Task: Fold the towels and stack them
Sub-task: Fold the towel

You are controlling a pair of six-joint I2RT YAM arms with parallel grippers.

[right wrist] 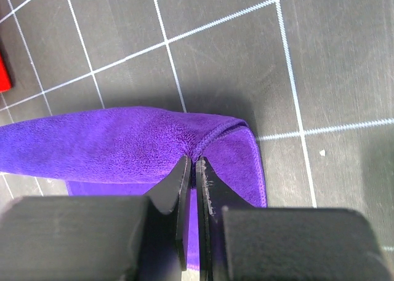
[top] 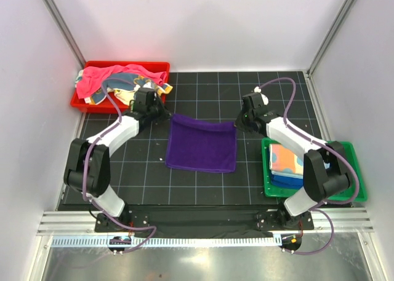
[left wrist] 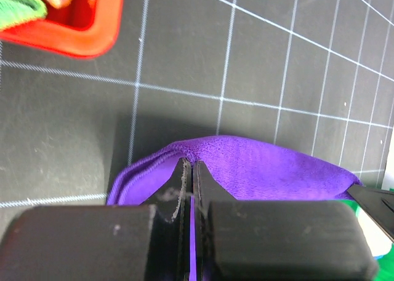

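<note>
The left gripper (left wrist: 189, 164) and the right gripper (right wrist: 192, 160) each pinch 1 corner of the soft purple cloth towel (top: 202, 147) tight between their tips.

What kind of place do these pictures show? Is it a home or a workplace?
Probably a robot laboratory cell, not a home: the left arm and right arm are mounted on a metal rail, a black gridded mat lies under them, and plain white panels enclose it.
</note>
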